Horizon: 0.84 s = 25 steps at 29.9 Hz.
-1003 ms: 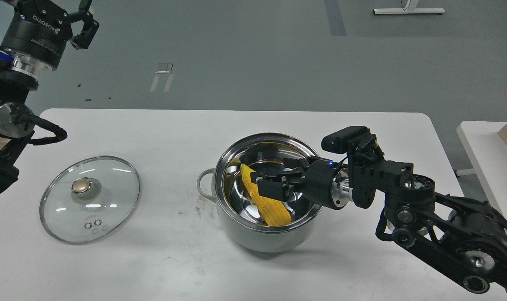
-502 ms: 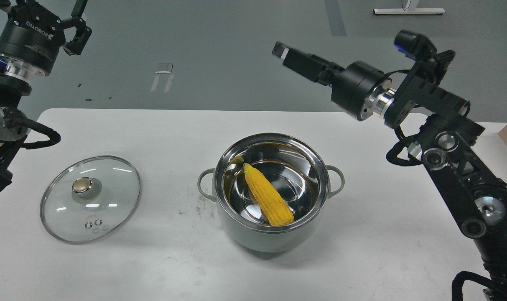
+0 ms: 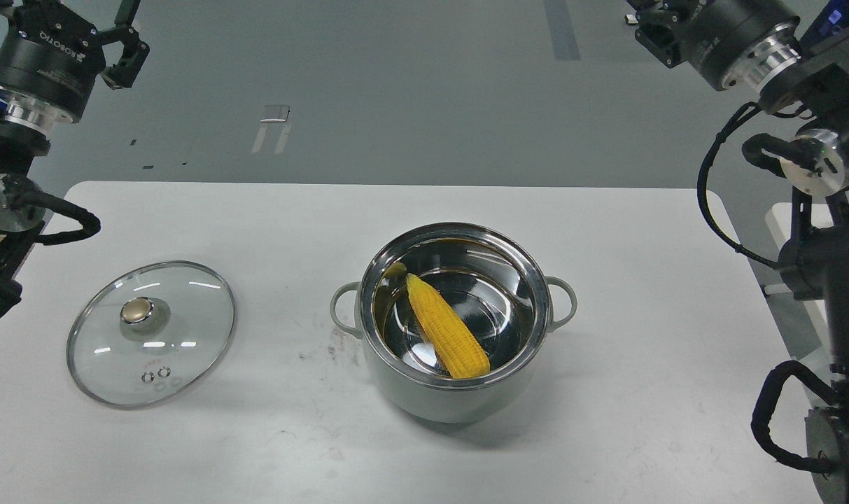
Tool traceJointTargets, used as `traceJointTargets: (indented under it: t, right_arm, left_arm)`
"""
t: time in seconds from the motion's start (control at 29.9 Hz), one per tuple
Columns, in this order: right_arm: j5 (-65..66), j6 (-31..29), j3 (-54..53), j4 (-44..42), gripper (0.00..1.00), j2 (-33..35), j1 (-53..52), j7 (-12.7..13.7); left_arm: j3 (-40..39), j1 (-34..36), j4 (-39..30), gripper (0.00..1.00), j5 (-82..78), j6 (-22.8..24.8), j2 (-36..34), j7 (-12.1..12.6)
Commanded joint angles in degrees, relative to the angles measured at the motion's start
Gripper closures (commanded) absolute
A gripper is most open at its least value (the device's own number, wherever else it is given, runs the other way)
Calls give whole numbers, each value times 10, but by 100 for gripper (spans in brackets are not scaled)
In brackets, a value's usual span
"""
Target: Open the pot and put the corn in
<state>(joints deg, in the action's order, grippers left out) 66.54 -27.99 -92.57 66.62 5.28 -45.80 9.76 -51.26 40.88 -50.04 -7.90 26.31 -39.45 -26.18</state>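
Note:
The pale grey-green pot (image 3: 459,400) stands open at the middle of the white table. The yellow corn cob (image 3: 446,327) lies slanted inside it, tip toward the back left and thick end against the front wall. My left gripper (image 3: 127,33) is raised at the top left, far from the pot, open and empty. My right gripper (image 3: 649,25) is raised at the top right, well above and behind the pot; its fingertips are cut off by the top edge.
The flat glass lid (image 3: 151,334) with its gold knob lies on the white table (image 3: 256,224) left of the pot. A second white table (image 3: 781,217) stands off the right edge. Grey floor lies beyond.
My right gripper let go of the corn, lifted out of the pot and rose up and right to the top edge. The corn stays in the pot. The left arm barely moved.

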Motion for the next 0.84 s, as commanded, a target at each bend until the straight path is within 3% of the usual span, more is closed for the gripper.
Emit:
traceJointTargets:
  t: [0.0, 0.1, 0.27, 0.43, 0.8]
  right_arm:
    - [-114, 0, -14, -77, 0, 25, 0, -46]
    - [-177, 0, -13, -139, 0, 39, 1, -64]
    - [-218, 0, -13, -209, 0, 40, 19, -65]
    - [-218, 0, -13, -216, 0, 35, 41, -66]
    - [-251, 1, -13, -208, 0, 33, 34, -71]
  left_arm:
    - [1, -1, 1, 2, 1, 2, 2, 3]
    - [1, 0, 1, 2, 3, 1, 3, 3]
    - [-11, -6, 1, 2, 32, 2, -6, 6]
    - [-17, -9, 13, 2, 27, 1, 0, 27]
    - [-9, -11, 4, 2, 19, 2, -10, 32]
